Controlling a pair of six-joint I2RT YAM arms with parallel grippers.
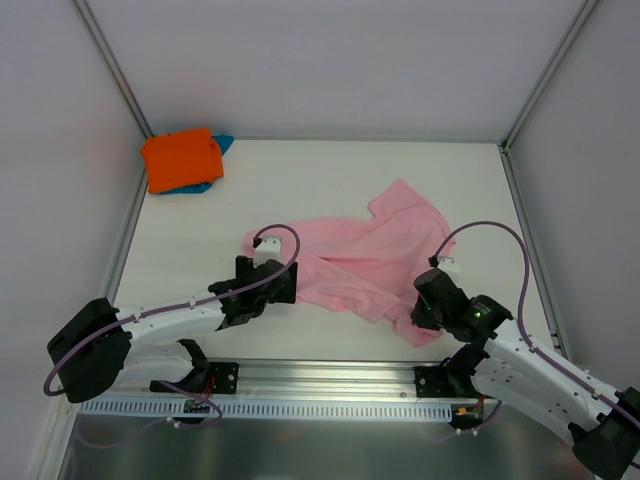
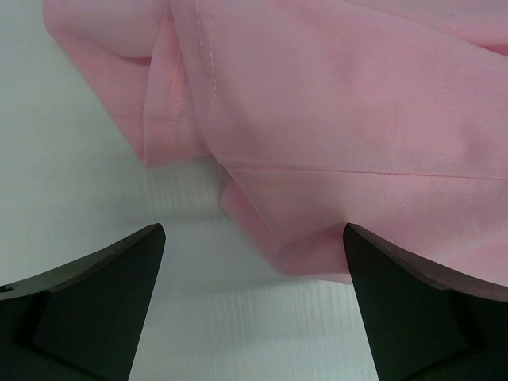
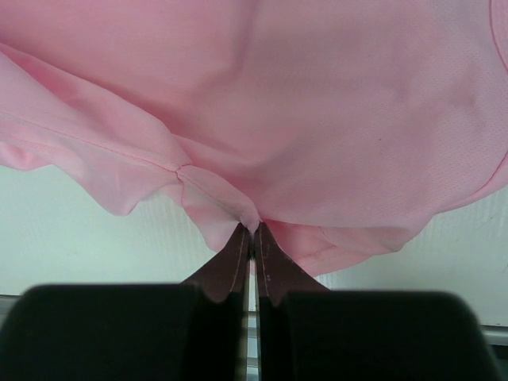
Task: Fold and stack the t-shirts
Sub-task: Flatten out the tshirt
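The light pink t-shirt (image 1: 365, 260) lies rumpled across the middle of the table. My left gripper (image 1: 272, 288) is open at its near left edge; in the left wrist view its fingers (image 2: 103, 278) stand wide apart with the shirt's hem (image 2: 317, 159) just ahead and nothing between them. My right gripper (image 1: 428, 300) is shut on a pinch of the shirt's near right edge, seen bunched at the fingertips in the right wrist view (image 3: 252, 228). The orange t-shirt (image 1: 180, 158) lies folded on the teal-blue one (image 1: 222, 145) at the far left corner.
White walls with metal posts (image 1: 118, 75) enclose the table on three sides. A metal rail (image 1: 320, 375) runs along the near edge between the arm bases. Purple cables (image 1: 500, 235) loop above each wrist.
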